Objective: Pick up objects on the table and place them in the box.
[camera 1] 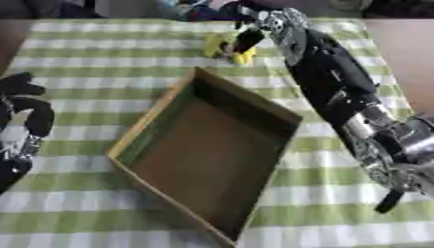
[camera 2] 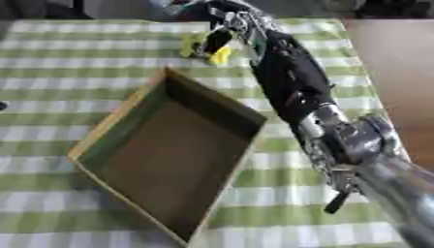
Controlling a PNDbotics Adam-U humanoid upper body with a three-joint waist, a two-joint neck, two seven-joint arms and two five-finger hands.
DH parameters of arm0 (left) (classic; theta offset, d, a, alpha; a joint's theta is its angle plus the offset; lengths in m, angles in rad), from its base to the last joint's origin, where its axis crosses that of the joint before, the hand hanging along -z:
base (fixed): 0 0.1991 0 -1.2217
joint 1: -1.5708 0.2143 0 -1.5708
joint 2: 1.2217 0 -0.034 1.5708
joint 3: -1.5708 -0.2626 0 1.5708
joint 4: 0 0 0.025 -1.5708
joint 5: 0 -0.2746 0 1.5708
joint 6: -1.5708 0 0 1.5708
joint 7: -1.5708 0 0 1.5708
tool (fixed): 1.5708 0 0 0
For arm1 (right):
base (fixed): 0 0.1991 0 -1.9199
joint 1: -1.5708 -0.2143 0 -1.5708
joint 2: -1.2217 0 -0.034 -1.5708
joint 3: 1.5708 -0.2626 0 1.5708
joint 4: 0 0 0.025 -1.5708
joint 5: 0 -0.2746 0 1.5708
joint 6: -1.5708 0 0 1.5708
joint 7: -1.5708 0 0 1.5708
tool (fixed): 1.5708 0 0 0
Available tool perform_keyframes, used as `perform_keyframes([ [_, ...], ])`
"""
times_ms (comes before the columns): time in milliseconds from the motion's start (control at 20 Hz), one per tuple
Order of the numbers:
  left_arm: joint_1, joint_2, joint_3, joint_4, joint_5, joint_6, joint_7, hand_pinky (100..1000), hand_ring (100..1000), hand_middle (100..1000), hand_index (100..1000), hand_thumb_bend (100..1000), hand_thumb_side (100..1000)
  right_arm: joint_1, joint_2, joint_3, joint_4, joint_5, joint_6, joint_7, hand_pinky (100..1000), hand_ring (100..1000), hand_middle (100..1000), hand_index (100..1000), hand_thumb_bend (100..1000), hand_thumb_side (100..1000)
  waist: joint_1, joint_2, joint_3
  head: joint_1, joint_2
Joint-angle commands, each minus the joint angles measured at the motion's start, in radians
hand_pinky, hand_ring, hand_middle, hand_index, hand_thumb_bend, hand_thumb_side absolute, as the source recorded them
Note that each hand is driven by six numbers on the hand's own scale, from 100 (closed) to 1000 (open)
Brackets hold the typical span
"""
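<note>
Left eye view shows the box, an open brown cardboard tray, lying askew on the middle of the table, which wears a green and white checked cloth. Nothing shows inside it. At the near left edge the left robot hand rests idle, its dark fingers curled and holding nothing. The right arm crosses from the near right toward the far side, passing beside the box's right wall. Just beyond the box's far corner, the right robot hand has its fingers close to a yellow object.
</note>
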Motion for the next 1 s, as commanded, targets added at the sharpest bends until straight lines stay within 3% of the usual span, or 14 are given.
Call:
perform_keyframes([
  [50,-0.014,0.003,0.002,-0.022,0.005,-0.001,-0.003,812,642,666,846,523,677,-0.024,-0.028,-0.006,-0.009,0.011,0.01,-0.008,839,752,862,969,304,247,0.006,-0.013,0.0,-0.006,-0.011],
  [400,-0.012,0.003,0.002,-0.019,0.004,-0.002,-0.003,813,642,666,847,520,678,-0.029,-0.042,-0.007,-0.015,0.075,0.037,-0.072,874,808,917,975,340,250,0.007,-0.011,-0.007,-0.014,-0.013],
  [700,-0.009,0.003,0.002,-0.017,0.004,-0.003,-0.004,814,641,666,848,518,678,-0.021,-0.066,-0.011,-0.003,0.13,0.069,-0.094,893,832,911,980,344,262,0.009,-0.007,-0.007,-0.02,-0.019],
  [1000,-0.01,0.001,0.003,-0.018,0.005,-0.004,-0.004,814,641,666,849,517,678,-0.005,-0.076,-0.028,0.029,0.101,0.087,-0.104,882,822,899,972,319,272,0.013,0.005,-0.003,-0.025,-0.032],
])
